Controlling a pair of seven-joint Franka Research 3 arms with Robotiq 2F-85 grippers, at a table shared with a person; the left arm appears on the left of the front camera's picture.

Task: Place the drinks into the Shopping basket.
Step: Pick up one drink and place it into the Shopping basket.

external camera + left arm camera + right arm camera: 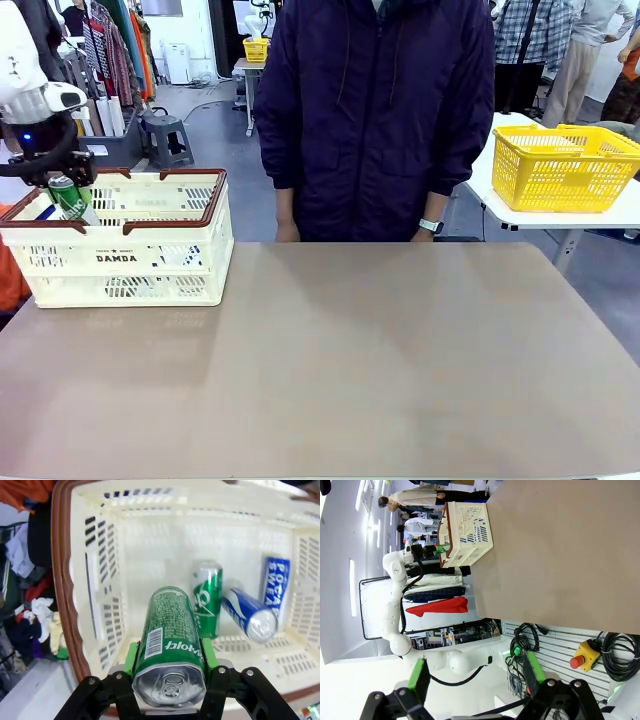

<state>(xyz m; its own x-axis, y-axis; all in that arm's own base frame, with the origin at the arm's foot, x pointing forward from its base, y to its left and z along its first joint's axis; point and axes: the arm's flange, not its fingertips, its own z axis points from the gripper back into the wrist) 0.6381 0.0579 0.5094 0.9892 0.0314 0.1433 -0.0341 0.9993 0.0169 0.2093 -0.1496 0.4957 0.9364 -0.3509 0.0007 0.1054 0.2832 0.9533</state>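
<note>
hovering over the near-left corner of the shopping basket, the left gripper has its green pads clamped on either side of a green can, tilted, its lower end dipping just inside the brown rim. from the left wrist camera that same green can shows its silver top toward the lens, barcode and white lettering along its side, gripped between the pads. below it on the basket floor lie three more drinks: a second green can on its side, a blue-and-white can right beside it and angled, and another blue-and-white can against the right wall. the basket sits at the far left of the brown table, damda print facing the near side. a person in a dark jacket stands at the far edge, hands down. the right gripper hangs off past the table edge, fingers spread wide, nothing between them. a yellow basket rests on another table at far right.
</note>
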